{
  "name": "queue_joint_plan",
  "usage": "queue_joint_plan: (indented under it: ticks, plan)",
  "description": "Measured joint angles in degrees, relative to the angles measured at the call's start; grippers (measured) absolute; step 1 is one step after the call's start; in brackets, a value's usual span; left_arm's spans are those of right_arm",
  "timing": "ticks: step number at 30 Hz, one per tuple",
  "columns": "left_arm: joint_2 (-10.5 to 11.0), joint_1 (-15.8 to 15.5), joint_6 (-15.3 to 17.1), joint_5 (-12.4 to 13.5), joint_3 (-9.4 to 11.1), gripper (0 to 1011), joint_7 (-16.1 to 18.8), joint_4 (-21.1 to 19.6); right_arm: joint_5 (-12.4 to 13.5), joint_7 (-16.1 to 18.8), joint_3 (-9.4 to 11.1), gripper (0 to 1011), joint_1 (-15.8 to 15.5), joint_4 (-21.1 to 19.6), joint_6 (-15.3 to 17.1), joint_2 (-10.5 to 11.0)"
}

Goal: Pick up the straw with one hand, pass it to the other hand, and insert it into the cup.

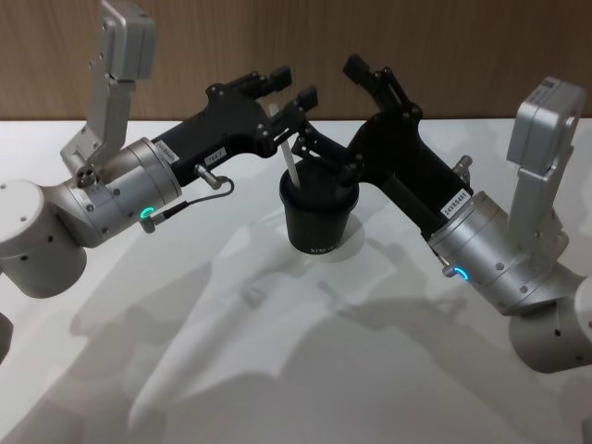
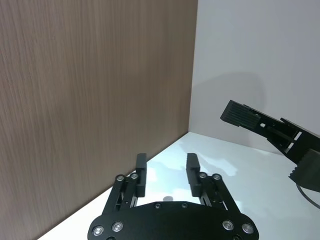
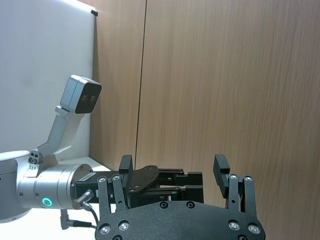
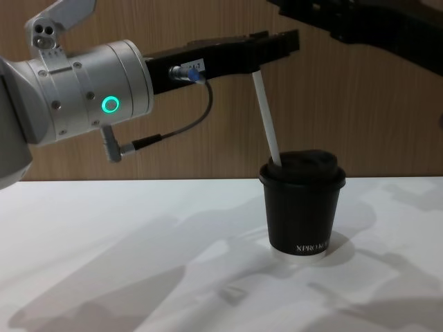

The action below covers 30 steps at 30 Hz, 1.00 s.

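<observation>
- Left claw [image 1: 289,91] is partly open just above the cup [image 1: 318,215], gripping nothing.
- Right claw [image 1: 356,111] spread, empty, beside it.
- Straw [image 1: 289,166] stands tilted in the cup's lid on the worktop [image 1: 277,370].

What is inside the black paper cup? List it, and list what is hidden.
A thin white straw stands tilted in the lidded black paper cup, entering through the lid's edge. Its lower end and any contents are hidden. The open left gripper is at its top.
</observation>
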Motion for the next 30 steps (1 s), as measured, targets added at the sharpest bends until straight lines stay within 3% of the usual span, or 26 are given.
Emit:
queue_joint_plan:
  ticks: [7, 17, 30]
  plan:
    - [-0.03, -0.04, -0.04, 0.07, 0.01, 701, 0.05, 0.06, 0.0, 0.0, 0.0, 1001, 0.0, 0.0, 0.0, 0.0]
    - [-0.13, 0.22, -0.18, 0.33, -0.19, 968, 0.52, 0.01, 0.0, -0.22, 0.0, 1001, 0.0, -0.06, 0.07, -0.01]
    - [-0.35, 2.36, -1.56, 2.04, -1.33, 1002, 3.48, -1.58, -0.82, -6.41, 0.77, 1001, -0.5, -1.93, 5.19, -1.19]
